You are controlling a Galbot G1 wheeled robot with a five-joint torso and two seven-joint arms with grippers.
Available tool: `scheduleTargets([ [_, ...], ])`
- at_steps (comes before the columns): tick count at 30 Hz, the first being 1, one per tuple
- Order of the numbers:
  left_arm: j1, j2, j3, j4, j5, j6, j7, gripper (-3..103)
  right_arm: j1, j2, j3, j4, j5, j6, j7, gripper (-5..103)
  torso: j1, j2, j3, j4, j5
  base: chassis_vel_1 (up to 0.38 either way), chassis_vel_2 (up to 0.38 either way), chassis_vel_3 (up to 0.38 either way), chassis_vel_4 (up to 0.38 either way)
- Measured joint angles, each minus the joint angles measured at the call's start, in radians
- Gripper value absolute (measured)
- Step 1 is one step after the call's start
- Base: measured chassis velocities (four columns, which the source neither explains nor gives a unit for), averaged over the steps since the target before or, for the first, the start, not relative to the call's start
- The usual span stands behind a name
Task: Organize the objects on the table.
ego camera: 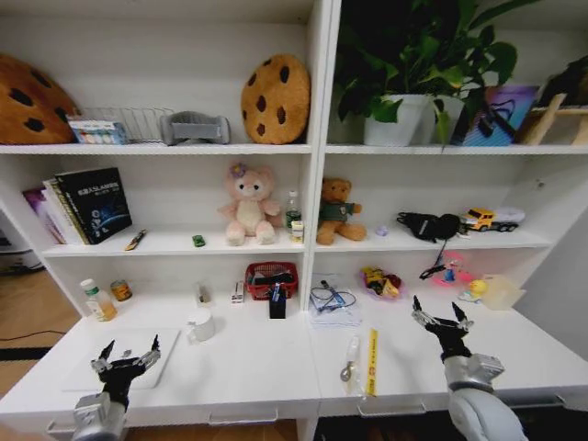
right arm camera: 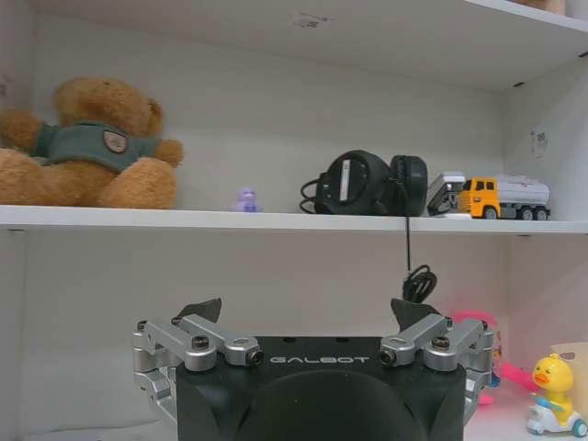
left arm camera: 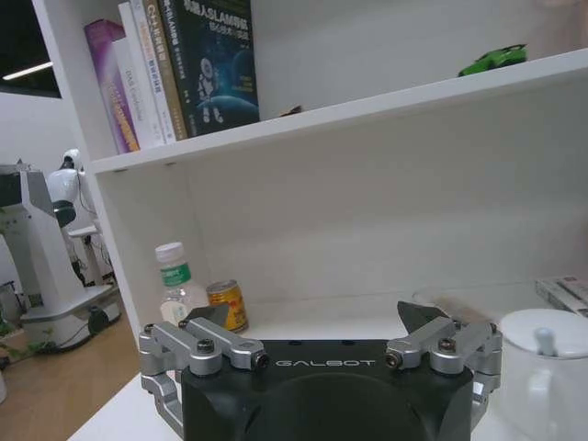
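left tool (ego camera: 128, 356) spread | white mug (ego camera: 200, 324) just beyond, apart

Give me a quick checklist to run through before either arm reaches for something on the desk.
1. Left gripper empty, fingers open: ok.
2. Right gripper empty, fingers open: ok.
3. White mug upright and apart from the left gripper: ok.
4. Flat white board on the desk between the left gripper and the mug: ok.
5. Yellow ruler and the clear piece beside it lie on the desk inboard of the right gripper, apart from it: ok.
6. Bottle and can stand upright side by side against the back wall: ok; whether they touch, cannot tell.
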Motion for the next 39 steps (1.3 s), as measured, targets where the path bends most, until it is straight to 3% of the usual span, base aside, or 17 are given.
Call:
scheduleTargets([
  [5, 0.002, -0.001, 0.0, -0.001, 0.001, 0.0, 0.0, 100, -0.017, 0.008, 0.001, 0.011, -0.002, 0.004, -0.004, 100, 0.0, 0.0, 0.0, 0.0004, 0.0003, 0.229, 0.244, -0.239, -0.24],
  [15, -0.007, 0.004, 0.0, 0.006, 0.0, -0.001, 0.0, 100, -0.124, 0.021, -0.044, 0.078, -0.032, 0.016, -0.099, 100, 0.0, 0.0, 0.0, 0.0, -0.0002, 0.161, 0.161, -0.164, -0.151],
  [26, -0.01, 0.007, -0.004, 0.01, -0.004, -0.004, 0.0, 100, -0.106, 0.011, -0.116, 0.107, -0.056, 0.003, -0.078, 100, 0.0, 0.0, 0.0, 0.0003, 0.0004, 0.093, 0.081, -0.077, -0.076],
  [30, -0.01, 0.006, -0.004, 0.012, -0.004, -0.005, 0.001, 100, -0.105, 0.011, -0.12, 0.109, -0.056, 0.003, -0.072, 100, 0.0, 0.0, 0.0, -0.0001, 0.0005, 0.187, 0.187, -0.193, -0.194],
  [32, -0.011, 0.006, -0.003, 0.013, -0.004, -0.005, 0.0, 100, -0.105, 0.01, -0.12, 0.109, -0.056, 0.003, -0.07, 100, 0.0, 0.0, 0.0, 0.0008, 0.0009, 0.223, 0.246, -0.213, -0.247],
  [34, -0.012, 0.006, -0.001, 0.014, -0.004, -0.005, 0.001, 100, -0.105, 0.01, -0.116, 0.109, -0.056, 0.005, -0.067, 100, 0.0, 0.0, 0.0, -0.0001, -0.0008, 0.23, 0.255, -0.228, -0.263],
  [36, -0.012, 0.006, -0.001, 0.014, -0.004, -0.006, 0.001, 100, -0.105, 0.009, -0.113, 0.108, -0.055, 0.014, -0.065, 100, 0.0, 0.0, 0.0, -0.0003, 0.0007, 0.287, 0.262, -0.254, -0.259],
  [39, -0.01, 0.006, -0.001, 0.014, -0.003, -0.006, 0.0, 100, -0.11, 0.013, -0.102, 0.108, -0.044, 0.031, -0.064, 100, 0.0, 0.0, 0.0, 0.0006, -0.0005, 0.28, 0.255, -0.285, -0.244],
])
